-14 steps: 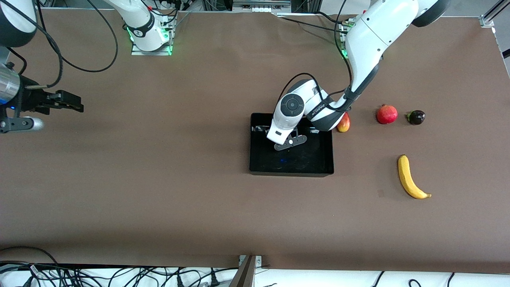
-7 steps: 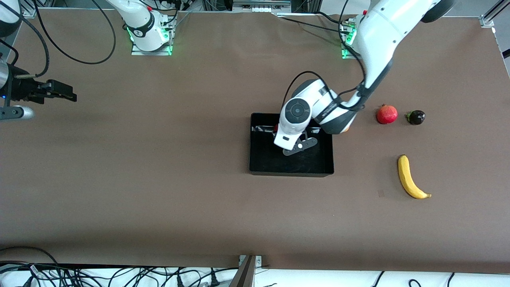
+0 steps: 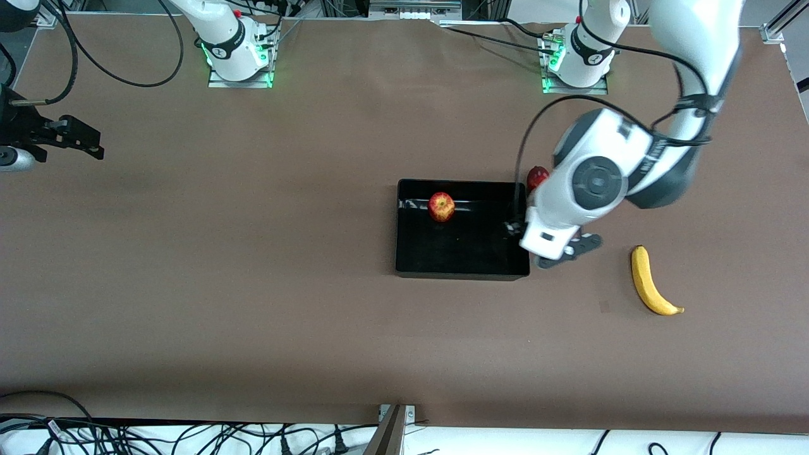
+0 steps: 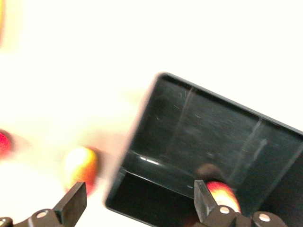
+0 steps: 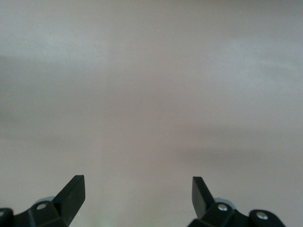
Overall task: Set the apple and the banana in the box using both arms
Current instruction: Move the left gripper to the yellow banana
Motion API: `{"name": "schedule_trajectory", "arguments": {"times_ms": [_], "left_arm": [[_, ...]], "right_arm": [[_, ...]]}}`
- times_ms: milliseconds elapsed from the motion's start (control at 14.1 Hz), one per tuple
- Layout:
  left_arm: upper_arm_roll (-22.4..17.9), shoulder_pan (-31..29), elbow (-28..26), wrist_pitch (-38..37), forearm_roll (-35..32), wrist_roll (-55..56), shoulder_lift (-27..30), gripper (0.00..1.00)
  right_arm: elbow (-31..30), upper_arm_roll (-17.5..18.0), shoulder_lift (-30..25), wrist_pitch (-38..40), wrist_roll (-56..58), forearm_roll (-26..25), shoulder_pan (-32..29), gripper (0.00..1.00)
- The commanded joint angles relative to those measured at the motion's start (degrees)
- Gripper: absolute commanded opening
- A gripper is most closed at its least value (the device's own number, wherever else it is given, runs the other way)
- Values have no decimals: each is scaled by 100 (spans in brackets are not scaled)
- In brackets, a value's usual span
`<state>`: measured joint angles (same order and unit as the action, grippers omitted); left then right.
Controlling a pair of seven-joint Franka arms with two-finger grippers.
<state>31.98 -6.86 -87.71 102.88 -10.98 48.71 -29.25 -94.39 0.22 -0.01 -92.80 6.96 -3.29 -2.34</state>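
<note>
The small red, yellow-streaked apple already lies inside the shallow black plastic box. The left gripper, released and empty, hangs over the box's edge nearest the long yellow banana, probably its next target. The right gripper waits spread wide, well apart from the box.

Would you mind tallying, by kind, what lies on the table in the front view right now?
Apple: 1 (in the box)
Banana: 1
Box: 1
Red fruit partly hidden by the left arm: 1
Total: 4 in sight; the arm may hide more.
</note>
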Motion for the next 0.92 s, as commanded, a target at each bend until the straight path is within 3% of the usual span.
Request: {"name": "schedule_trajectory", "arguments": {"times_ms": [0,356,854], "left_arm": [[-165,-648,-53,-154,96,-1202,148,100],[-1044,-1080,-45,91,8,-3269,78,100],[-1194,-1300,341,1128,-624,-3816,-993,100]], "right_arm": [[175,92,54,-1,60,-94,-83,100],[176,84,80,-1,25,-49,-109,100],[167,75,80,7,86,-41,-118,100]]}}
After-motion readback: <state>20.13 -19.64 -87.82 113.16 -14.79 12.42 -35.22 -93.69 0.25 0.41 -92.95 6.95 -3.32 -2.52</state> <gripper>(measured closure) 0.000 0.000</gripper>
